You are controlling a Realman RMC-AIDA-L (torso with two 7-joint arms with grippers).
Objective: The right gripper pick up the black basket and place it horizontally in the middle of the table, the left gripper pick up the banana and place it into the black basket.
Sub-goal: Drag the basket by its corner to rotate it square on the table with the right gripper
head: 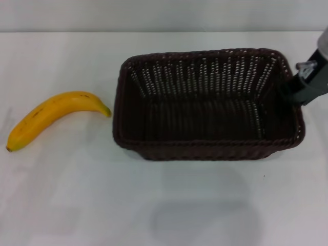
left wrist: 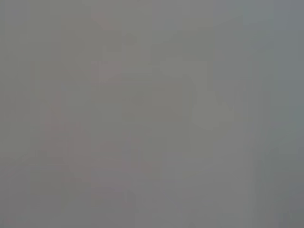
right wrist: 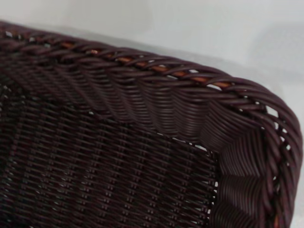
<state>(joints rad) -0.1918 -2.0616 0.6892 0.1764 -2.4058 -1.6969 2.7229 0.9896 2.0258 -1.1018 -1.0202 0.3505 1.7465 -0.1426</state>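
Soft, even overhead light falls on the white table (head: 61,205), bright without harsh glare, and a faint diffuse shadow lies on it on the near side of the black basket (head: 207,105), with only a thin one under the banana (head: 54,119). The head view is slightly soft all over, and the right gripper (head: 300,87) at the far right edge is blurred. The left wrist view is a featureless grey haze, while the right wrist view shows the basket's weave (right wrist: 118,156) sharply, with small sheens on the braided rim.
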